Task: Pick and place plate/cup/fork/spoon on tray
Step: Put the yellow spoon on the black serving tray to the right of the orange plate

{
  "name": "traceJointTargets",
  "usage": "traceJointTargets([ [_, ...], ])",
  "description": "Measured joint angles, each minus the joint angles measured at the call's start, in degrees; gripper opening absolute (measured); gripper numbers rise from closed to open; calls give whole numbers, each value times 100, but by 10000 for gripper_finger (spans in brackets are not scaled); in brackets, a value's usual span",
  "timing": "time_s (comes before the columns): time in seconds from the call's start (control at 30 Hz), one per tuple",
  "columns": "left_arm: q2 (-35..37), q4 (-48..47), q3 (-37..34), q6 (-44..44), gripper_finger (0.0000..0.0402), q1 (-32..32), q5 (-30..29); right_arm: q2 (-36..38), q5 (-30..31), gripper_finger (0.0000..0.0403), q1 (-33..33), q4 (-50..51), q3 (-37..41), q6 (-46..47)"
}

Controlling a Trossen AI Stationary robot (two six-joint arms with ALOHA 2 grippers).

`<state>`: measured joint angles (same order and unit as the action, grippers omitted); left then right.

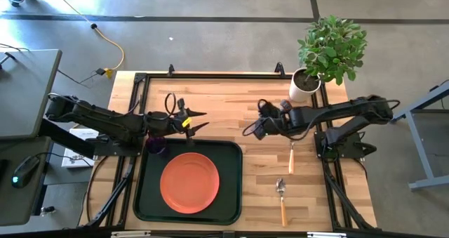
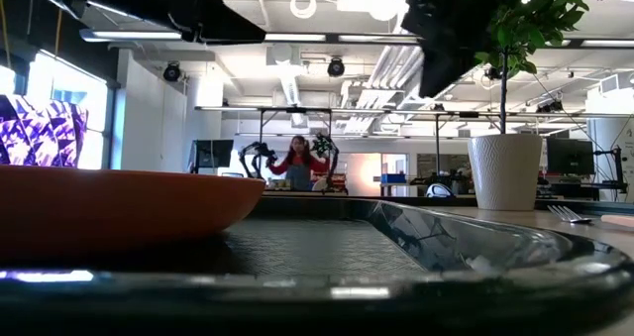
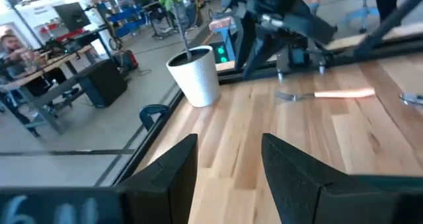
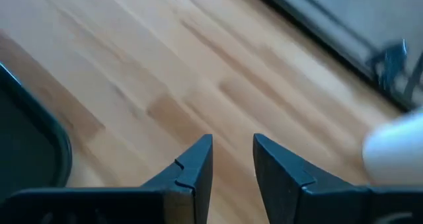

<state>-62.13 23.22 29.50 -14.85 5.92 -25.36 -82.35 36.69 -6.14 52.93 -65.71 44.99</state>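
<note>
Room: open lab with concrete floor, a person (image 2: 298, 161) seated far back at a desk. Worktop (image 1: 231, 104) is light butcher-block wood in a black frame, white plant pot (image 1: 304, 86) at its far right corner

Tray (image 1: 232, 189) sits at the near edge, left of centre, long axis running left-right. Plate (image 1: 189, 182) lies flat inside it, about centred

Cup (image 1: 156, 145) shows dark purple at the tray's far left corner, partly hidden under the left arm; can't tell if it's in the tray or on the rim

Fork (image 1: 291, 158) on bare wood right of the tray, long axis near-far, tines pointing far. Spoon (image 1: 281, 201) lies nearer than the fork, also near-far, bowl toward the far end, orange handle toward the near edge. The two are close but apart

Left hand (image 1: 198, 121) hovers just beyond the tray's far edge, fingers spread moderately, nothing between them. Right hand (image 1: 251, 129) is over bare wood between tray and fork, fingers a narrow gap apart, holding nothing
</note>
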Motion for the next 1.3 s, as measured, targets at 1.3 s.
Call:
traceJointTargets([
  [1.3,-3744,2938,1483,1165,158,-422,2575,-1054,-2500,99,-3331,2066,0,6284],
])
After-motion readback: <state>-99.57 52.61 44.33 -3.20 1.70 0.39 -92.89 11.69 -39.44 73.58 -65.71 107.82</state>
